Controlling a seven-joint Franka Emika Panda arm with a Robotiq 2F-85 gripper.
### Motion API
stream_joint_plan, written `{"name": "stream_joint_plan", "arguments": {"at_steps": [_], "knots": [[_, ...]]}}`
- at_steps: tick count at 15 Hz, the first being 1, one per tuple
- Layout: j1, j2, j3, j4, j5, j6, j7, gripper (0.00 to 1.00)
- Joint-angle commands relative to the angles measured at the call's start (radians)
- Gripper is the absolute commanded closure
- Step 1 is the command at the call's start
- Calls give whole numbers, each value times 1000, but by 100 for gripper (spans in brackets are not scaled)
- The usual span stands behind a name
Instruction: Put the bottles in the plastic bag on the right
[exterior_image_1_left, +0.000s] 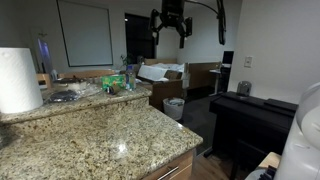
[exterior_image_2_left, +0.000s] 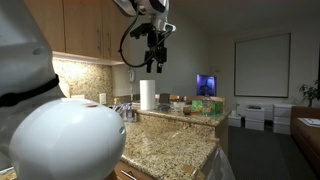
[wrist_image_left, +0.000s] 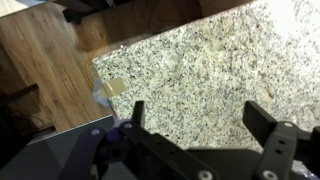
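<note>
My gripper (exterior_image_1_left: 170, 40) hangs high above the granite counter (exterior_image_1_left: 90, 135), open and empty; it also shows in an exterior view (exterior_image_2_left: 151, 66). In the wrist view the two black fingers (wrist_image_left: 200, 115) are spread wide over bare granite (wrist_image_left: 200, 60), with nothing between them. A cluster of small green and clear items (exterior_image_1_left: 116, 83), possibly the bottles, stands at the far end of the counter and also shows in an exterior view (exterior_image_2_left: 196, 103); they are too small to tell apart. A pale plastic bag (exterior_image_2_left: 226, 165) seems to hang at the counter's end.
A paper towel roll (exterior_image_1_left: 18, 80) stands on the counter and shows in both exterior views (exterior_image_2_left: 147, 95). A bin with a white liner (exterior_image_1_left: 174, 106) and a dark keyboard stand (exterior_image_1_left: 250, 110) are on the floor. Wood floor (wrist_image_left: 50, 60) lies beyond the counter edge.
</note>
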Motion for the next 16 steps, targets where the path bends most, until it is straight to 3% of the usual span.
{"name": "stream_joint_plan", "arguments": {"at_steps": [1,4,5,8,16], "knots": [[-3,-145,-5,-168,77,21,-204,0],[14,-221,-16,-255,155,-13,-340,0],[-29,-154,19,-180,121,-15,-267,0],[-25,-207,16,-234,143,-19,-316,0],[-24,-213,16,-238,144,-19,-317,0]]}}
